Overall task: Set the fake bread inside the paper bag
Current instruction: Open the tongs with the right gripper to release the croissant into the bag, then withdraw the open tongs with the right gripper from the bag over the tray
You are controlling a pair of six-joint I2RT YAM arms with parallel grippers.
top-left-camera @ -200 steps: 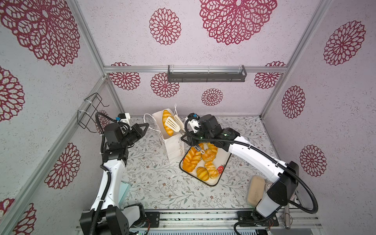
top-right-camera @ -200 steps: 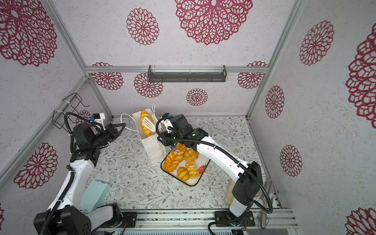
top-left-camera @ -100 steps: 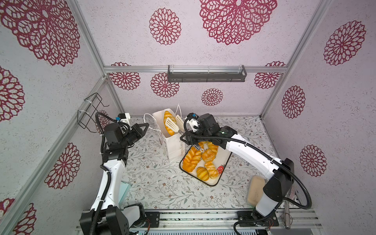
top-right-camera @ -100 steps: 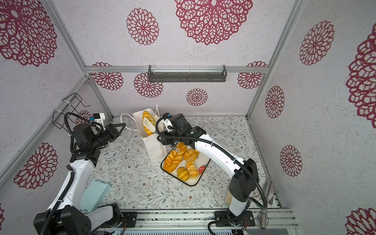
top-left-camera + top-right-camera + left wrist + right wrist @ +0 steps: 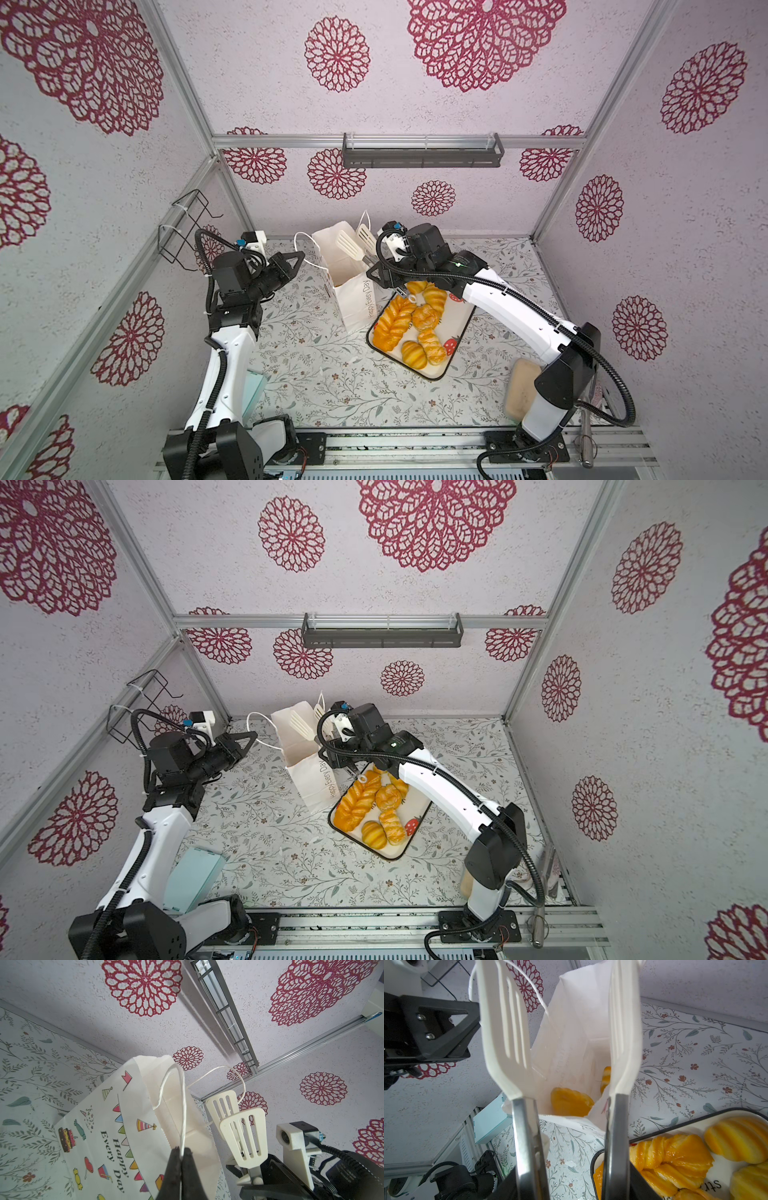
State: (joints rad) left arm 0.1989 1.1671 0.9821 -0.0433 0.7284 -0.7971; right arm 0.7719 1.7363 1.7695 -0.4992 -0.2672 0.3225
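The white paper bag point(image 5: 353, 286) point(image 5: 309, 766) point(image 5: 99, 1126) stands upright left of the tray. My left gripper point(image 5: 300, 259) point(image 5: 251, 739) point(image 5: 182, 1152) is shut on its white cord handle point(image 5: 183, 1105), pulling the mouth wide. My right gripper point(image 5: 376, 274) point(image 5: 328, 754) point(image 5: 571, 1188), part open, holds white slotted tongs point(image 5: 353, 245) point(image 5: 239, 1126) point(image 5: 504, 1022), whose blades stand apart and empty over the bag's mouth. Golden fake bread point(image 5: 571, 1101) lies at the bottom inside the bag point(image 5: 577, 1022). Several more pastries point(image 5: 395, 322) point(image 5: 359, 800) point(image 5: 675, 1155) lie on the tray.
The strawberry-print tray point(image 5: 459, 328) point(image 5: 415, 812) point(image 5: 695, 1119) touches the bag's right side. A pale beige block point(image 5: 519, 390) lies at the front right by the right arm's base. A teal box point(image 5: 191, 875) sits front left. A wire rack point(image 5: 183, 232) hangs on the left wall.
The tongs' blades have spread apart above the bag. The orange pastry they held at the bag's mouth has dropped inside. The left arm has kept still.
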